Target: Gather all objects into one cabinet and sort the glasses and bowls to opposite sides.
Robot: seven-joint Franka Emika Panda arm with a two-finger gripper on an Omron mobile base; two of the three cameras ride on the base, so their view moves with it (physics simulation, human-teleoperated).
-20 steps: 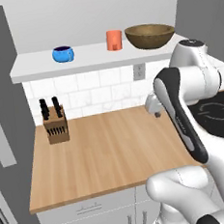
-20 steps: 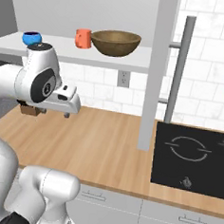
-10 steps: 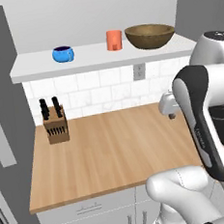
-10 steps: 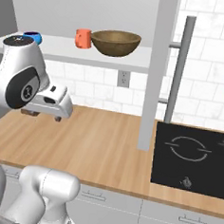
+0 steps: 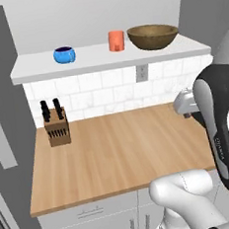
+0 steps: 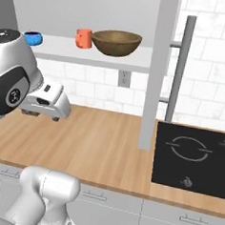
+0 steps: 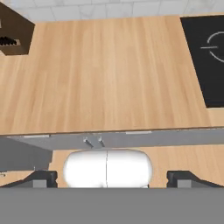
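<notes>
— Where do we have the gripper (image 7: 112, 177) right now, and is anything in it?

— Nothing. In the hand view our two dark tips sit far apart at the bottom corners with only our own white arm and the floor between them, so the jaws stand wide and empty. We are hanging in front of the counter, well below the cabinet shelf (image 5: 37, 68), which we judge to be a carrying-free pose between reaches.

— And the things we are meant to sort?

— All up on that shelf. The blue bowl (image 5: 64, 55) sits toward the shelf's left end, an orange cup (image 5: 116, 40) near its middle, and the wooden bowl (image 5: 152, 36) just beside the cup toward the right. We make out only one cup. The bowls sit on either side of the cup, so the sorting looks unfinished to us.

— What else is about?

— Below the shelf, a knife block (image 5: 55, 127) stands at the counter's left against the tiled wall. Right of the shelf's end, a grey upright panel (image 6: 158, 70) and a black cooktop (image 6: 193, 159); that panel could crowd a reach to the wooden bowl.
</notes>
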